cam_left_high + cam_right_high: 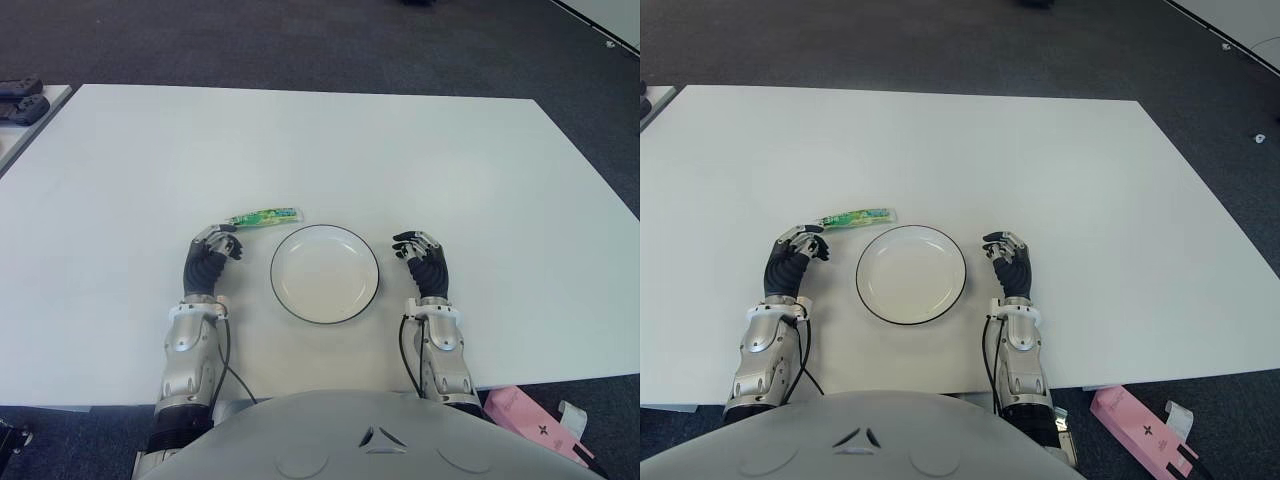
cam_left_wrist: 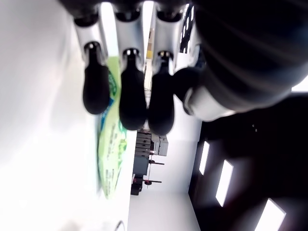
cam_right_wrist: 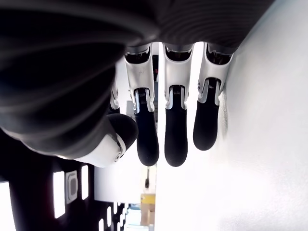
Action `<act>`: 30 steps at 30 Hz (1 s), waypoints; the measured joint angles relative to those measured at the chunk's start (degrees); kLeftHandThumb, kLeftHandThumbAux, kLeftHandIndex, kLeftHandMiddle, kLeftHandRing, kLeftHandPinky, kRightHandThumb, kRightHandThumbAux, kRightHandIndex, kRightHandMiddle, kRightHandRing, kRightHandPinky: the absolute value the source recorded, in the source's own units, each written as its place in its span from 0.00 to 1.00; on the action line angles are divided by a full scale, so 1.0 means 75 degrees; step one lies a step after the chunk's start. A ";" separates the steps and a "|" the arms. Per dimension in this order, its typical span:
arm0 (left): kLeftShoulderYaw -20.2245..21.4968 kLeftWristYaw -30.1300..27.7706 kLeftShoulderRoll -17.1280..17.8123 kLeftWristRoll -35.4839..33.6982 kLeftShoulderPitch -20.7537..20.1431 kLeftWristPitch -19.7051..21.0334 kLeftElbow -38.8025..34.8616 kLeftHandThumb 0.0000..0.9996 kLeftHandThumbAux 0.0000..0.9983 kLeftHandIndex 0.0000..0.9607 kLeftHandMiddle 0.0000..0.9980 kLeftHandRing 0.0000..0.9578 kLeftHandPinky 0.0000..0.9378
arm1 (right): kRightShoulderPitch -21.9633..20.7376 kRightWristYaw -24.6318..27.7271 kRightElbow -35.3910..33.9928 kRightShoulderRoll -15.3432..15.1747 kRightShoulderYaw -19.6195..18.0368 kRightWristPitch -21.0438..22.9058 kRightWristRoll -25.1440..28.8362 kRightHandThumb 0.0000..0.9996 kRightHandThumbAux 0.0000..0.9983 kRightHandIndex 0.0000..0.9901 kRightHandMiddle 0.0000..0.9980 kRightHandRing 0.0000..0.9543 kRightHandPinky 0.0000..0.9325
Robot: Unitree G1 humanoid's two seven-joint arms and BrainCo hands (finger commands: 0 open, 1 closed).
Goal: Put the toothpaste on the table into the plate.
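The toothpaste (image 1: 265,216) is a green tube lying flat on the white table (image 1: 300,140), just behind the left rim of the plate (image 1: 325,273). The plate is white with a dark rim and holds nothing. My left hand (image 1: 225,238) is left of the plate, its fingertips close to the tube's left end. In the left wrist view the fingers (image 2: 132,106) hang relaxed above the tube (image 2: 110,159) without grasping it. My right hand (image 1: 410,245) shows to the right of the plate, fingers loosely curved and holding nothing.
The table's front edge runs well below my wrists, close to my body. A pink box (image 1: 530,425) lies on the floor at the lower right. Dark devices (image 1: 20,100) sit on a second table at the far left.
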 measured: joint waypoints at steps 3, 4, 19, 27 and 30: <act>-0.0024 0.0105 0.0028 0.0266 0.0070 -0.0144 -0.0029 0.70 0.72 0.45 0.62 0.63 0.62 | 0.0011 0.0000 -0.0012 0.0003 0.0004 0.0002 -0.0001 0.70 0.73 0.43 0.44 0.46 0.47; -0.0031 0.0151 0.0039 0.0372 0.0093 -0.0200 -0.0026 0.70 0.72 0.45 0.61 0.63 0.62 | 0.0013 0.0000 -0.0016 0.0003 0.0004 0.0004 0.0000 0.70 0.73 0.43 0.44 0.46 0.47; -0.0238 0.1988 0.0497 0.3182 0.0339 -0.1439 -0.0004 0.69 0.73 0.45 0.60 0.61 0.59 | 0.0033 -0.0008 -0.0093 0.0022 0.0015 0.0084 -0.0010 0.70 0.73 0.43 0.45 0.46 0.46; -0.0519 0.3417 0.0865 0.5381 0.0307 -0.1037 -0.0337 0.69 0.73 0.45 0.60 0.61 0.59 | 0.0038 -0.0030 -0.0100 0.0029 0.0021 0.0086 -0.0019 0.70 0.73 0.43 0.45 0.46 0.47; -0.0606 0.3691 0.1019 0.5911 0.0208 -0.0764 -0.0483 0.69 0.73 0.45 0.59 0.61 0.58 | 0.0036 -0.0030 -0.0100 0.0031 0.0023 0.0086 -0.0019 0.70 0.73 0.43 0.45 0.47 0.47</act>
